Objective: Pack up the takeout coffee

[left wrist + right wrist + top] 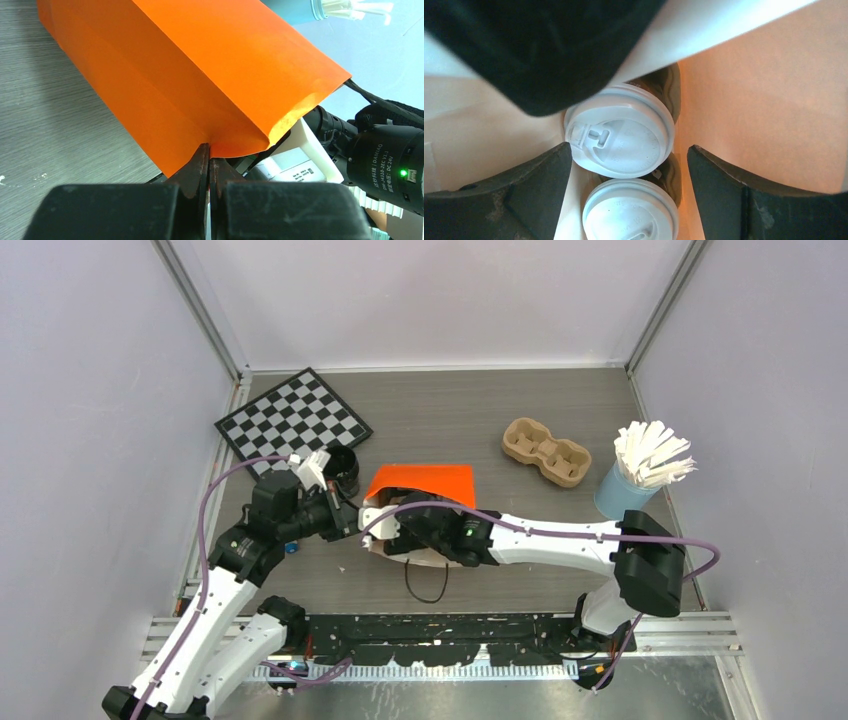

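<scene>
**A:** Where is the coffee?

**B:** Inside the bag [200, 65]. The right wrist camera looks down on the coffee [621, 132], and its white sip lid faces the lens. A second cup [629, 215] with the same kind of lid sits just beside it, and their lids look to be touching.

**A:** And the right gripper?

**B:** The right gripper [629, 146] is spread wide inside the bag, with the coffee between its fingers [524, 190]. One finger sits right at the lid's rim, but I cannot tell if it touches. The other stands clear, with the bag's wall showing in the gap. Nothing is gripped.

**A:** What about the left?

**B:** The left gripper [207, 165] has its jaws pressed together, pinching the edge of the bag's mouth.

**A:** How does the bag stand?

**B:** Upright on the table [450, 410], orange panel at the back, with the right arm reaching into its mouth.

**A:** What else is around it?

**B:** A checkerboard [293, 420] lies at the far left, with a black cup [342, 465] beside it. A cardboard carrier [546, 451] and a blue cup of white sticks [622, 490] stand at the far right, well apart from the bag.
</scene>
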Tool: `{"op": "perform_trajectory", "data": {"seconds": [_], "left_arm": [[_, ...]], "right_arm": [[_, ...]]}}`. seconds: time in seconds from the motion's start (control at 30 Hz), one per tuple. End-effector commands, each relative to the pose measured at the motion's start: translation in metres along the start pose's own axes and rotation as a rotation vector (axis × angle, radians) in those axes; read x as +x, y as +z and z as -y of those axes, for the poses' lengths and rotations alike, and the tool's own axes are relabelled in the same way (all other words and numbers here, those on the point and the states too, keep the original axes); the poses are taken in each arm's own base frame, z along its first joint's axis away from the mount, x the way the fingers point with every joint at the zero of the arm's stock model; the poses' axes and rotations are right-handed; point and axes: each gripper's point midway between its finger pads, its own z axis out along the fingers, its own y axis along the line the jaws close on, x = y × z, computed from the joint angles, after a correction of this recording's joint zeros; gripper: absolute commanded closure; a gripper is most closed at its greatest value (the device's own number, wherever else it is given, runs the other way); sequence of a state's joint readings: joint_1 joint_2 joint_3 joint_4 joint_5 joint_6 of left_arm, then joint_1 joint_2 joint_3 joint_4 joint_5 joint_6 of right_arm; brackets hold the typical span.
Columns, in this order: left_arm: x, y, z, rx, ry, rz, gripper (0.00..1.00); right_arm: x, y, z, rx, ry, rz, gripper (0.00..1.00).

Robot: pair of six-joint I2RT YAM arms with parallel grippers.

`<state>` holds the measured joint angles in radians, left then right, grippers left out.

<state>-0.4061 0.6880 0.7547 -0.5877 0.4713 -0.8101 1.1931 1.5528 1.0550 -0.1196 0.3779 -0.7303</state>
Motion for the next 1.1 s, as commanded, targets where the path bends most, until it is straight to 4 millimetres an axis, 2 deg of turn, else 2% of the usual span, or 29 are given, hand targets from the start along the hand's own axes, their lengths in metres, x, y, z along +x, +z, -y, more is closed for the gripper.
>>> {"op": "perform_trajectory", "data": {"seconds": [0.0,0.13,0.27,0.47,0.63,0.77,0.93,1.07], "left_arm": [[-0.008,-0.003,0.028,0.120,0.037,0.015,1.00],[-0.007,-0.002,0.027,0.116,0.039,0.013,1.00],[-0.007,-0.002,0.026,0.114,0.041,0.011,1.00],[-0.007,-0.001,0.026,0.114,0.038,0.007,1.00],[-0.006,-0.001,0.026,0.114,0.036,0.004,1.00],[-0.005,-0.001,0.025,0.111,0.032,0.006,1.00],[-0.005,-0.002,0.024,0.110,0.034,0.013,1.00],[-0.005,-0.002,0.024,0.109,0.034,0.015,1.00]], "right_arm": [[-0.019,-0.017,0.011,-0.023,0.009,0.057,0.11],[-0.023,-0.028,0.013,-0.048,0.022,0.078,0.13],[-0.016,-0.033,0.010,-0.061,0.023,0.066,0.16],[-0.010,-0.027,0.004,-0.082,0.023,0.054,0.21],[-0.013,-0.023,0.012,-0.057,0.040,0.064,0.26],[-0.019,-0.034,0.017,-0.060,0.071,0.092,0.24],[-0.012,-0.050,0.014,-0.081,0.106,0.091,0.24],[-0.004,-0.055,0.007,-0.100,0.111,0.079,0.35]]}}
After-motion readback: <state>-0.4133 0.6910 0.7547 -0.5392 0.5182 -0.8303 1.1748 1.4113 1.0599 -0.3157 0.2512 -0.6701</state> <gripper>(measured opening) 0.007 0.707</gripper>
